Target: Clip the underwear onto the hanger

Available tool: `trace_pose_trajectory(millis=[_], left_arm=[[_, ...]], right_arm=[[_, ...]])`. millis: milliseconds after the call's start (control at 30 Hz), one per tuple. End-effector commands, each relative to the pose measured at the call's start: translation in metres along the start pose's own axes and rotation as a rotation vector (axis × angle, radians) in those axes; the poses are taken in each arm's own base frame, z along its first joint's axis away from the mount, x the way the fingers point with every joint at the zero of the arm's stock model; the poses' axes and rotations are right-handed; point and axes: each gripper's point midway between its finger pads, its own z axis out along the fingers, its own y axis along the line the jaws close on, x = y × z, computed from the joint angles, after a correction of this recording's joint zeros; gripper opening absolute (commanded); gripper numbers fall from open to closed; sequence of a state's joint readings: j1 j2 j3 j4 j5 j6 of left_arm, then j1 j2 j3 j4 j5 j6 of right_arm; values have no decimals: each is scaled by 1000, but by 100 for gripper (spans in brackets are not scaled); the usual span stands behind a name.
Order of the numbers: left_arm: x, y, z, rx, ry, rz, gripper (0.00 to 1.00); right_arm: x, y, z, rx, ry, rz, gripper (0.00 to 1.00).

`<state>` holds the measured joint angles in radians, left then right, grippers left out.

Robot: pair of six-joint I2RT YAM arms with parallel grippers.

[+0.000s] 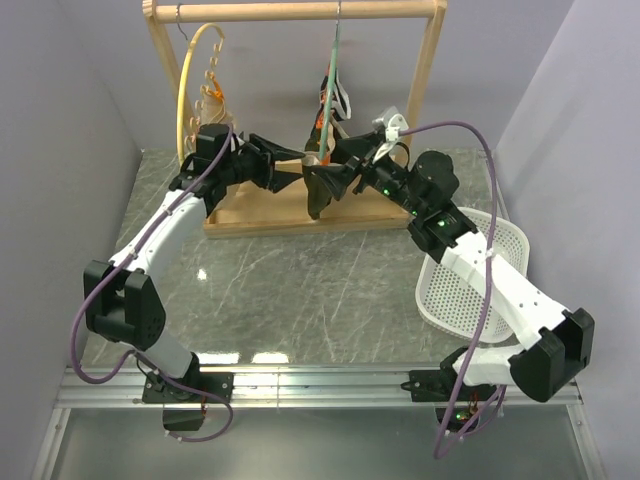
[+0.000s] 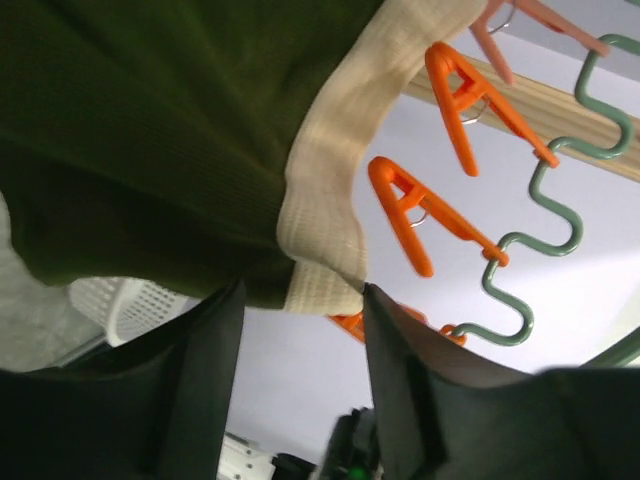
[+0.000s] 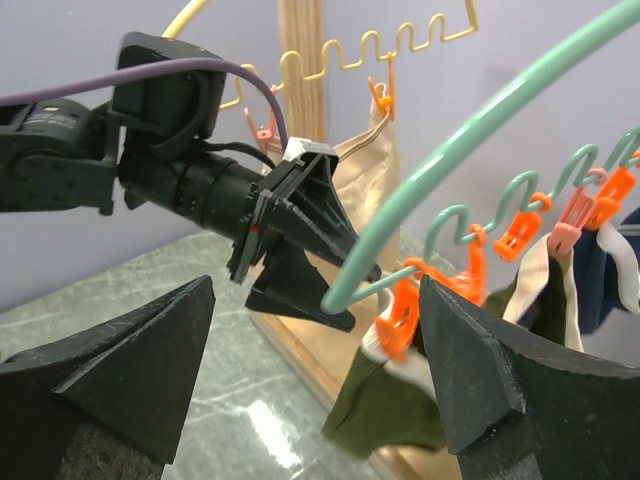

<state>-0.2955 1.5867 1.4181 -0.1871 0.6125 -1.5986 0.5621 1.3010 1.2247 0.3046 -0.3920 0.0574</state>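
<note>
Where my two arms meet at the wooden rack [image 1: 425, 70], the underwear [image 1: 318, 192] hangs between them, under the teal hanger [image 1: 334, 60] that hooks over the rack's top bar. My left pincer [image 2: 300, 300] is released. Its two dark fingers [image 2: 205, 380] stand apart, and the corner of the tan waistband [image 2: 325, 180] dangles just above the gap, pinched by neither. The olive cloth fills the upper left of that wrist view, and beside it run the hanger's wavy lower wire and a row of orange clips [image 2: 410, 210].

My right pincer [image 3: 315, 300] is released too — fingers spread wide, with the table [image 3: 240, 390], my left pincer, the rack, the teal hanger and the underwear showing between them. From that wrist I see the underwear hanging at the near end of the hanger's arc, its waistband up against an orange clip there. I cannot tell how firmly the clip bites. My left pincer's tips sit just beside that same end of the arc. Further along the hanger a navy garment [image 3: 605, 265] hangs from other clips, and behind it a beige garment [image 3: 370, 170] hangs from the yellow hanger [image 3: 330, 60].

The one container — a white perforated basket [image 1: 470, 275] — lies on the table on my right side. Its mesh faces the overhead camera, and part of it is hidden behind my right forearm.
</note>
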Motion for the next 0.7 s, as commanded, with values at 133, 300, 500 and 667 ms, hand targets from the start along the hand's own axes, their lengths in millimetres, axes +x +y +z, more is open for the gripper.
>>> trace_pose_trajectory(millis=[133, 300, 500, 667], left_arm=[[-1, 21, -20, -30, -50, 265, 79], [-3, 57, -30, -107, -70, 409, 99], [-5, 94, -52, -205, -114, 618, 99], [-3, 118, -70, -290, -102, 788, 99]], right_arm=[[-41, 1, -28, 24, -23, -62, 91], [-47, -13, -47, 89, 16, -53, 91], [-45, -33, -80, 196, 69, -41, 91], [-36, -42, -115, 285, 129, -25, 92]])
